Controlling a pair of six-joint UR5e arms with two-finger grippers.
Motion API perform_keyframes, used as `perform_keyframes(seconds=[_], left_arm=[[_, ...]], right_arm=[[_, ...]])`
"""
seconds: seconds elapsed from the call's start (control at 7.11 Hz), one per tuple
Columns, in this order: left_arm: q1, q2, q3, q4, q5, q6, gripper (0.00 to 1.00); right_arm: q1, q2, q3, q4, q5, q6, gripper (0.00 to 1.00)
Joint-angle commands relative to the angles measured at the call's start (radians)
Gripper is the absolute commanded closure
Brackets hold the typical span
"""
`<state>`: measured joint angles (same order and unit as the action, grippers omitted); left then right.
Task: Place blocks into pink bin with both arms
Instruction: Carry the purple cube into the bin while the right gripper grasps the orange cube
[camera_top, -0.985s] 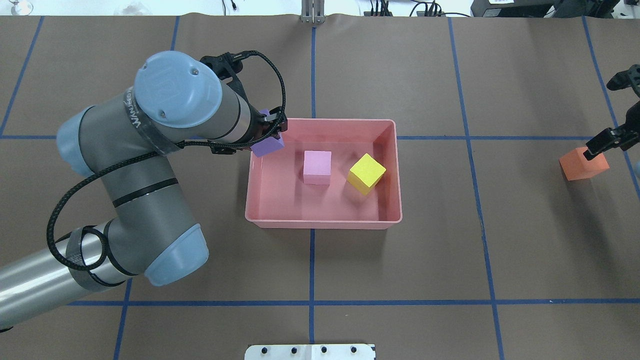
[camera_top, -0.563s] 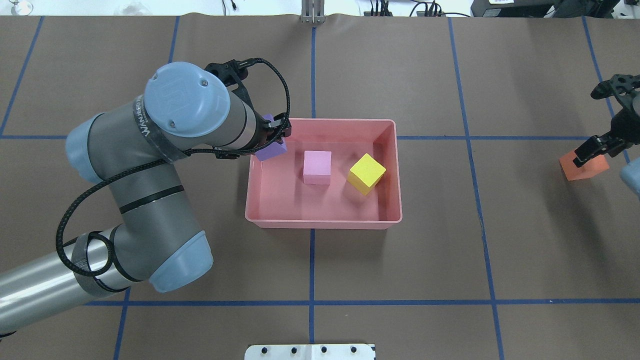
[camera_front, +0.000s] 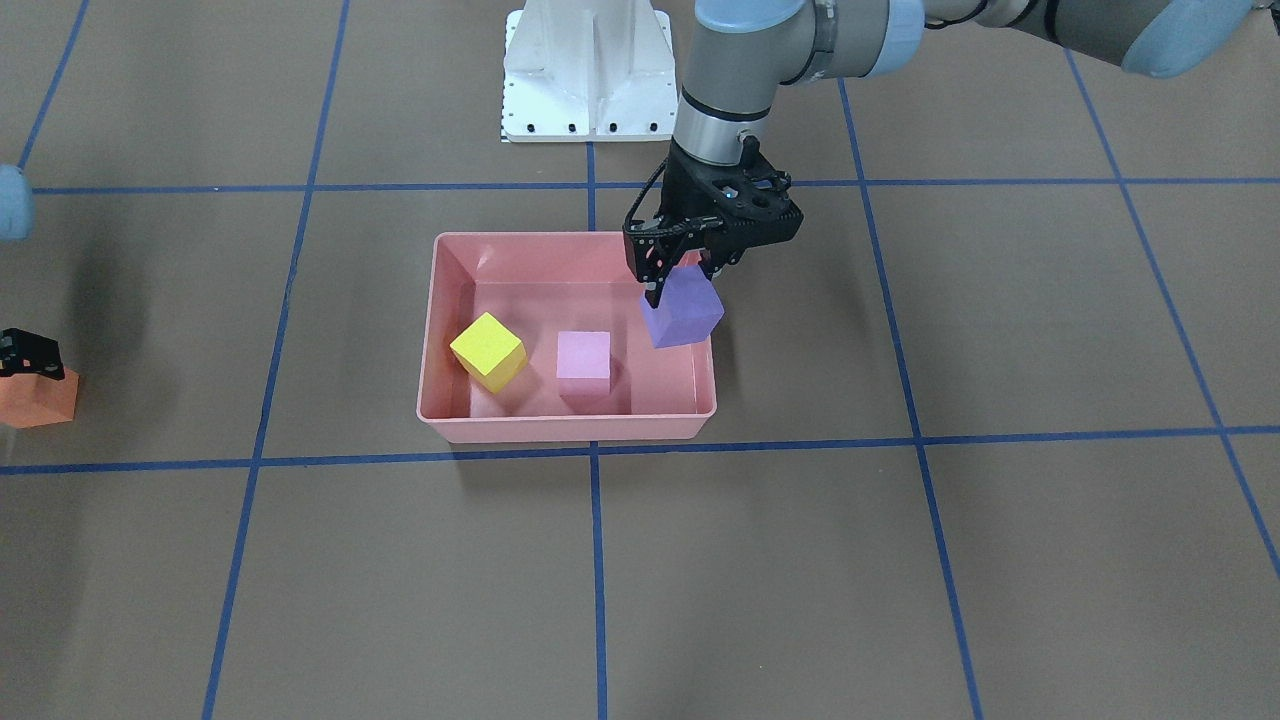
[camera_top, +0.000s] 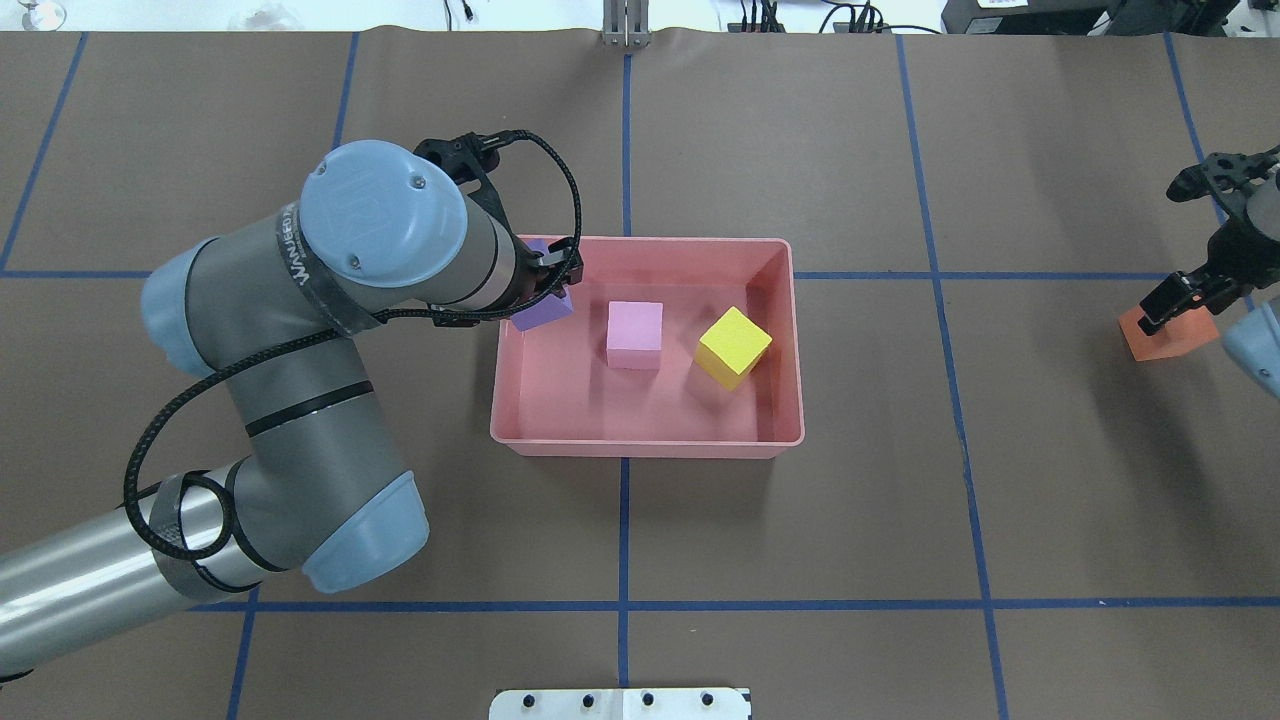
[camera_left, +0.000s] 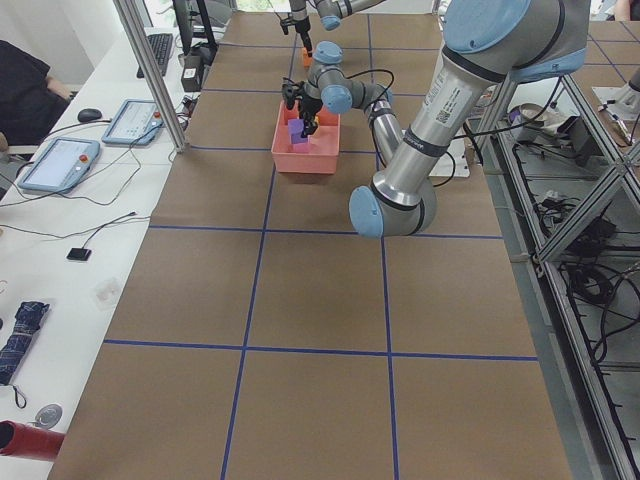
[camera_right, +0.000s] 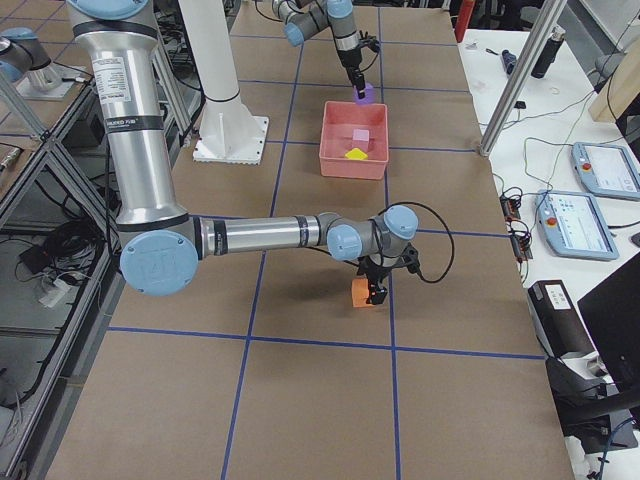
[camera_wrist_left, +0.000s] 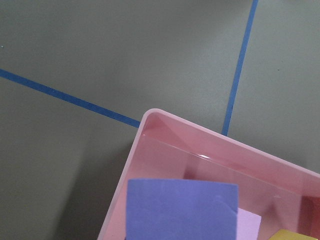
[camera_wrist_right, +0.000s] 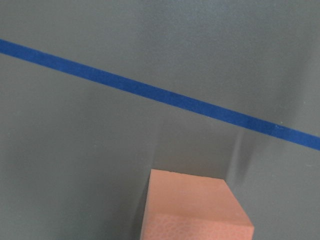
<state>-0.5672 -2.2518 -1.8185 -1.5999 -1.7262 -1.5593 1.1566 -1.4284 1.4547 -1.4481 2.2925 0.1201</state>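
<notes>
Left gripper (camera_front: 680, 275) is pinching the purple block (camera_front: 682, 308) from above, fingers pressed on its sides, and the block hangs tilted, one corner lower than the rest. It is up in the air over the pink bin (camera_front: 570, 432), near the far left corner, and part of it overhangs the rim there. My left wrist camera shows the bin's corner under the block, not open floor. So this is the drop-off step for purple, and I judge it is not quite lined up.

Inside the bin, the yellow block (camera_front: 488, 351) and the pink block (camera_front: 583, 356) sit on the floor, apart from each other, pink nearer my purple one. Two in, two to go.

Right gripper (camera_top: 1185, 295) is far out from the bin on my right side, and its fingers are open just above the orange block (camera_top: 1165, 335). That block is still on the table.

Next move, as I see it: shift the left gripper a little further in over the bin's floor, clear of the rim and short of the pink block, then spread the fingers. Released here, the tilted block could catch the rim and tumble outside. After that, orange needs the long carry across to the bin.
</notes>
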Motion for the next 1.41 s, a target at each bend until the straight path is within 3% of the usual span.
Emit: perform_keyframes(seconds=[0.0,0.14,0.56,0.84,0.98,1.27], left_arm=[[0.027,0.003,0.001,-0.002,0.013,0.008,0.54],[0.032,0.000,-0.001,0.001,0.014,0.018,0.01],[0.029,-0.005,-0.011,0.003,0.016,0.019,0.00],[0.003,0.020,-0.080,0.027,0.008,0.083,0.00],[-0.008,0.032,-0.099,0.053,0.007,0.146,0.00],[-0.052,0.115,-0.131,0.057,0.002,0.273,0.00]], right_arm=[[-0.003,0.003,-0.016,0.000,-0.005,0.004,0.10],[-0.003,0.005,-0.013,0.003,-0.002,-0.007,0.99],[0.033,0.006,0.025,0.015,0.013,-0.036,1.00],[0.122,0.052,0.073,-0.027,0.101,-0.024,1.00],[0.162,0.118,0.087,-0.097,0.152,-0.019,1.00],[0.167,0.277,0.220,-0.449,0.168,-0.002,1.00]])
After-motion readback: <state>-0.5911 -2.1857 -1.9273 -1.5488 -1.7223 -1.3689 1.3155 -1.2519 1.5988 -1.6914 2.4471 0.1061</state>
